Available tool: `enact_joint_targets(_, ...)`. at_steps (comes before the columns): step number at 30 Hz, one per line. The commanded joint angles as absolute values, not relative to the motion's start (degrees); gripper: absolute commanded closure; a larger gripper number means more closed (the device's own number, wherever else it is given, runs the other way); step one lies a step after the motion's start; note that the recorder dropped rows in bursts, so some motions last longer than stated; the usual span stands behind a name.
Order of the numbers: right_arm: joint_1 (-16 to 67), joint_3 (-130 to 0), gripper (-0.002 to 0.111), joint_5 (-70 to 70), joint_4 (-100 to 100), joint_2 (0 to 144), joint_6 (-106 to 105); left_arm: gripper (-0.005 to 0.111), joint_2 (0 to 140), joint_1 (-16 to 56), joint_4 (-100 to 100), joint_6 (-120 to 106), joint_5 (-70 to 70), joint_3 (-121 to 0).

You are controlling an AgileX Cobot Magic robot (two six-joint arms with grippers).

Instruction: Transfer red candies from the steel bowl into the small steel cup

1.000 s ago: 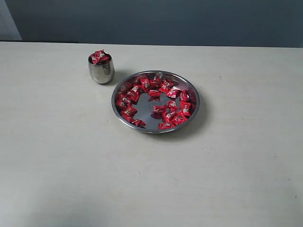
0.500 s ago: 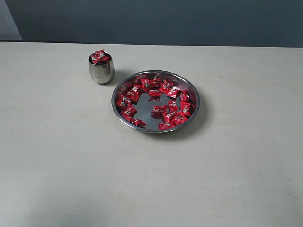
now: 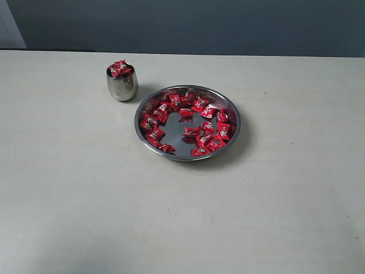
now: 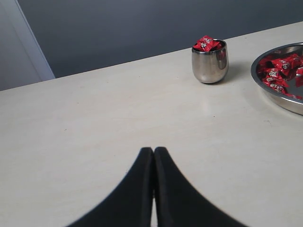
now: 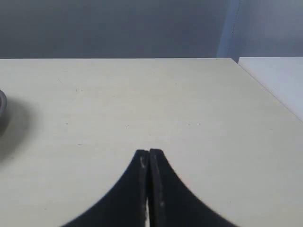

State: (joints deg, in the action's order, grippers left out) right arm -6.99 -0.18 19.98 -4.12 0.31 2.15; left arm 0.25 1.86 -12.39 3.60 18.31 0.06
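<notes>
Table [image 3: 85, 194]: pale matte surface, with a dark grey-blue wall [image 3: 228, 25] behind its far edge.

Steel bowl [image 3: 186, 87]: stands flat on the table, slightly right of centre in the exterior view. Red candies [image 3: 201, 137] lie loose inside it in a rough ring along the low wall, with a few nearer the middle. Bare steel shows at the centre of the floor.

Small steel cup [image 3: 122, 87]: upright on the table, beyond and to the left of the bowl, near it but not touching. Red wrappers are heaped at its mouth and stand above the rim (how many lie below them cannot be told).

Left gripper [image 4: 154, 152]: the two black fingers meet along their inner edges, pinched together with nothing between them. The tips are seen against bare table, well above the surface. The left wrist view shows the cup well apart from the tips, with part of the bowl's rim beside it.

Right gripper [image 5: 148, 153]: black fingers likewise pressed together, nothing gripped, tips over bare table. The right wrist view catches only a sliver of the bowl's rim, well apart from the fingertips, and the table's side edge
</notes>
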Motion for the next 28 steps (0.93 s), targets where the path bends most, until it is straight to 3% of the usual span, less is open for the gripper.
enact_joint_targets(1,-7.3,0.0,0.109,19.11,-4.28,0.0,1.72,0.106,0.0,1.88,-12.53,3.91,17.92,0.0)
enact_joint_targets(28,-7.3,0.0,0.109,19.11,-2.8,0.0,1.72,0.106,0.0,1.88,-12.53,3.91,17.92,0.0)
